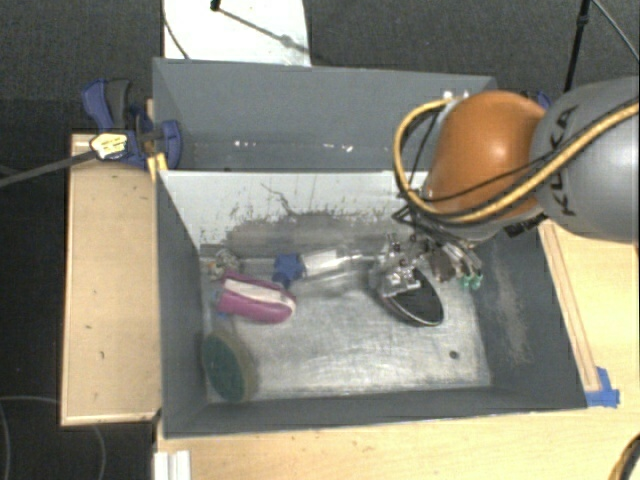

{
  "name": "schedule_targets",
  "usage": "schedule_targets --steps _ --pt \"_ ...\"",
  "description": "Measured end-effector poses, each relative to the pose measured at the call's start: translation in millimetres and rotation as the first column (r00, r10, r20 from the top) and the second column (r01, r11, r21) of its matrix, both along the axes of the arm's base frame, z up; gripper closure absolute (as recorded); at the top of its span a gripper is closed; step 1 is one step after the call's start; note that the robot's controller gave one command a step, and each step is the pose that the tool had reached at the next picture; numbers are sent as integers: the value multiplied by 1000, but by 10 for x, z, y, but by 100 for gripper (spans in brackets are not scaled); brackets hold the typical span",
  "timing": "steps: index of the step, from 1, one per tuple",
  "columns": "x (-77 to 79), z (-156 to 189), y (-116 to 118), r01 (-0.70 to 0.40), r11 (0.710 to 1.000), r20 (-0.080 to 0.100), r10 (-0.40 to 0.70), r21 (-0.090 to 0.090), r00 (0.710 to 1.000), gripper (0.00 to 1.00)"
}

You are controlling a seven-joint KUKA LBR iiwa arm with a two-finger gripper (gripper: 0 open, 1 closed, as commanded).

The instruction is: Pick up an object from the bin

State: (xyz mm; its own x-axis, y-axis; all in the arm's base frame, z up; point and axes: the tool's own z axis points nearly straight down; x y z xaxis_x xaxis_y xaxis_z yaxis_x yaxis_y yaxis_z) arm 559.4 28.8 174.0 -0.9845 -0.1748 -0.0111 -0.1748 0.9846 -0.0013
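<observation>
1. The arm [590,158] is reaching into the grey metal bin [330,118] from the right; its orange cover [485,148] is hanging over the bin's far right part, with yellow and black cables [410,158] looping round it.
2. The pincer [400,278] is pointing down at the floor in the right half of the bin; whether it is apart or together cannot be told, as its metal parts are blending with what is lying beneath.
3. A black oval thing [422,308], flat and glossy, is lying on the floor just beside the pincer, on its near right; it is seeming to touch the pincer's tip, yet whether it is being clamped cannot be told.
4. A clear bottle [330,265] is lying on its side just left of the pincer, near the back wall; its blue cap [288,267] is pointing left.
5. A pink and white thing [255,299], long and rounded, is lying in the left half, just in front of the blue cap.
6. A green round pad [228,368] is sitting in the near left corner, well apart from the pincer.
</observation>
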Motion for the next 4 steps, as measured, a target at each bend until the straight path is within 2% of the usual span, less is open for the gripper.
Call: schedule_targets --steps 1,2,3,4 --pt "-20 -49 2 0 1000 -8 0 0 1000 0" --pt "24 -867 -690 -64 998 -13 64 -2 998 0" --pt "38 -824 -645 -69 998 -8 69 0 998 100" --pt "95 450 -648 -59 998 -1 59 -2 998 100"
